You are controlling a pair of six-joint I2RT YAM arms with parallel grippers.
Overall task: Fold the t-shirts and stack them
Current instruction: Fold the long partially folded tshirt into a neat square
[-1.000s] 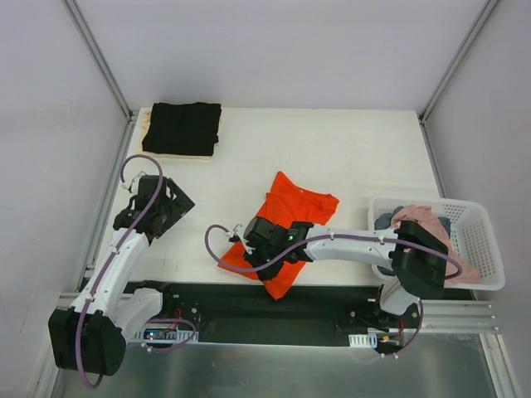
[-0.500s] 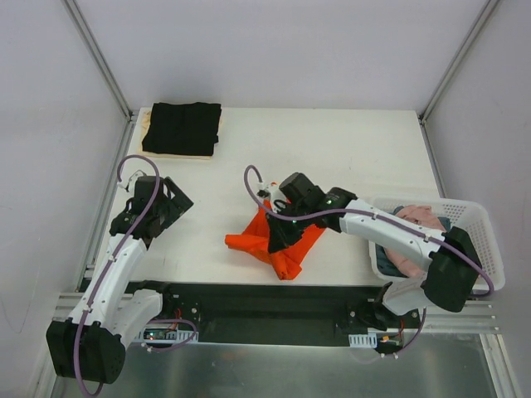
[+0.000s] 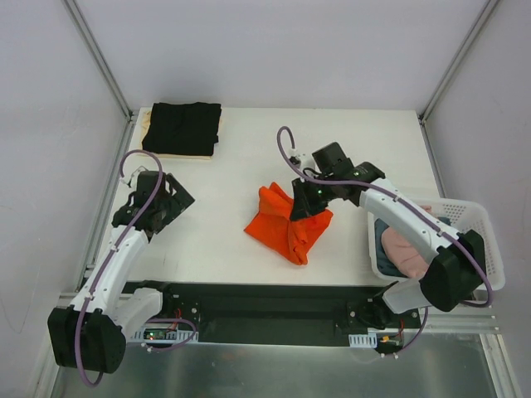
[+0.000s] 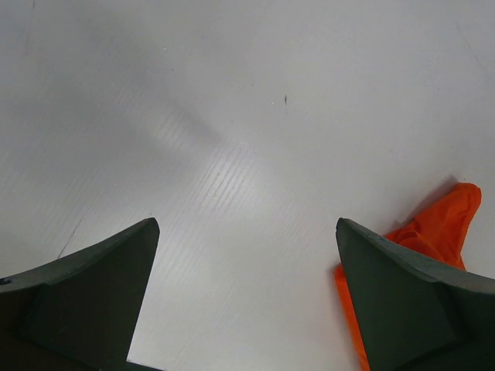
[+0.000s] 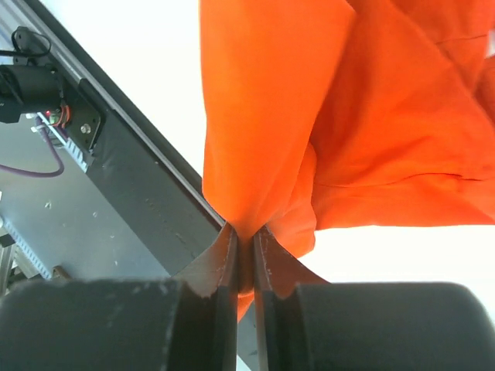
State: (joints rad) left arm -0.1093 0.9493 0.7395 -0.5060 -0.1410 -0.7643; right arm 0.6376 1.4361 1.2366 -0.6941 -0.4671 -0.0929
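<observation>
Orange-red t-shirt (image 3: 289,225), bunched into a loose heap near the middle of the worktop (image 3: 357,149), a little toward the near edge. Hangs in part from the right jaws, clenched on a pinch of cloth at the heap's far side. From the right wrist, drapes away from the closed tips in long folds. Upper edge lifted, lower folds resting on the worktop. Long axis of the heap running roughly from far left to near right. Not spread flat, so folding judged not yet begun on this one.

Left jaws released, spread wide, holding nothing, hovering over bare worktop to the left of the heap and well apart from it. Only a corner of the orange-red t-shirt (image 4: 441,224) at the right edge of the left wrist view. Right arm (image 3: 390,207) the nearer by far and the one gripping. Left arm (image 3: 124,249) likely needing to travel rightward to reach a free corner.

Farther out: black t-shirt (image 3: 182,127), folded flat, at the far left corner. White lattice basket (image 3: 485,249) at the near right edge, holding a pink t-shirt (image 3: 405,250).
</observation>
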